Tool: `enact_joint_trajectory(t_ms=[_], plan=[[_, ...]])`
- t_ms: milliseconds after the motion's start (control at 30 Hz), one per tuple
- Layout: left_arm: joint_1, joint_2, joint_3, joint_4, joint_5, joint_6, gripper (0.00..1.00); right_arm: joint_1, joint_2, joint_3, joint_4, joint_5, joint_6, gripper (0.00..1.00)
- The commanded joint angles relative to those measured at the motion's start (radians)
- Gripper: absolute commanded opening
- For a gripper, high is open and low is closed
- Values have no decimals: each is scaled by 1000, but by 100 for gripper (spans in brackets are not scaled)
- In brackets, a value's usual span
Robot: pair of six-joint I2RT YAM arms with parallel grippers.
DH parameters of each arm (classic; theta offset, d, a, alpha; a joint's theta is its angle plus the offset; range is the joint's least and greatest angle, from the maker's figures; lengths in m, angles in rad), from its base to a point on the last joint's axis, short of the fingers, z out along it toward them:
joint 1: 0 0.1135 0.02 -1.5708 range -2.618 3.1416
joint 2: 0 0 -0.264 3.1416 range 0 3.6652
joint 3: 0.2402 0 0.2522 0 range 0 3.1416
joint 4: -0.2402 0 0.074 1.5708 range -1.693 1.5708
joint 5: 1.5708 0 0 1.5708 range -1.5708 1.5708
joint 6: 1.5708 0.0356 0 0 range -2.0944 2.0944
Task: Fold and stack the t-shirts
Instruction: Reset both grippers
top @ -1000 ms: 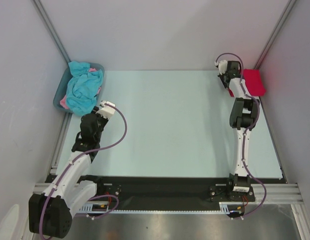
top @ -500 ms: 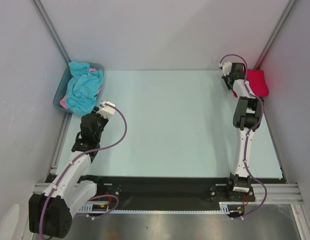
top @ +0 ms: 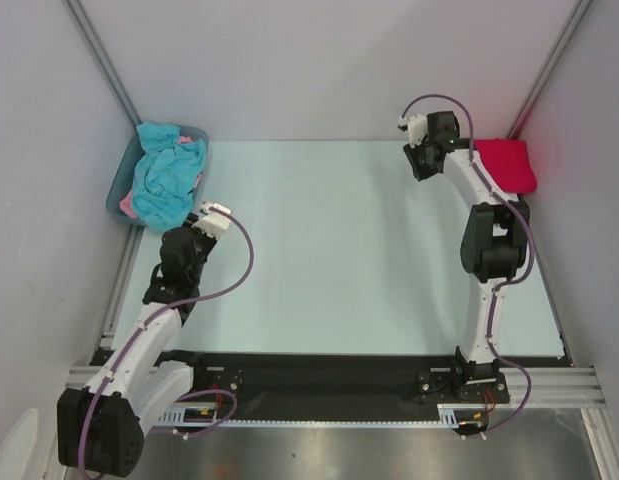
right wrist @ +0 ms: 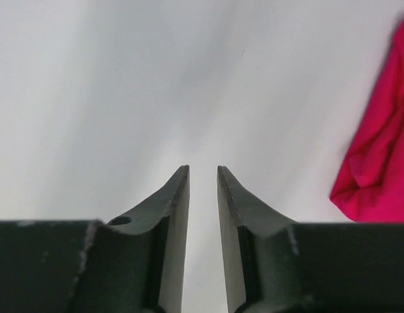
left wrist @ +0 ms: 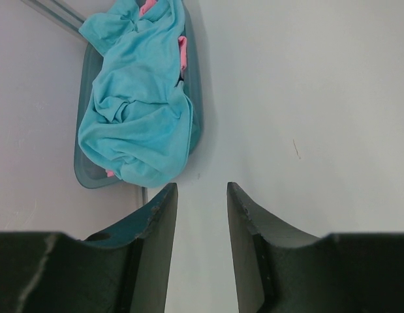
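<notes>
— What has changed with the right gripper (right wrist: 203,169)?
— It has swung left, away from the red t-shirt (top: 504,165), which lies at the tabletop's (top: 339,250) far right corner. Its jaws are now slightly apart and hold nothing.
— And the left gripper (left wrist: 202,189)?
— It hasn't moved. It is parted and empty, just short of the tub (left wrist: 194,85) that holds the turquoise t-shirt (left wrist: 139,111) and the pink t-shirt (left wrist: 182,52)
</notes>
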Motion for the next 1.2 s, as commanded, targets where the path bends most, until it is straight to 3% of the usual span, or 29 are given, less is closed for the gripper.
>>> enact_joint_trajectory(t_ms=[0,167,333,367,533,633,1167], plan=[[9,-23,29,-12,43,-32,42,-28,-106,41,-156,-48,135,32],[10,-45,42,-32,74,-44,42,-22,-253,-58,-188,-89,211,49],[10,-69,48,-57,101,-49,43,-13,-371,-134,-188,-94,211,85],[10,-74,47,-58,103,-47,43,-8,-398,-143,-196,-82,208,87],[10,-103,36,-61,107,-45,44,16,-466,-157,-247,22,247,90],[10,-106,36,-61,112,-48,44,24,-544,-235,-229,-11,276,100],[10,-121,24,-54,121,-50,47,115,-612,-362,-149,38,267,100]])
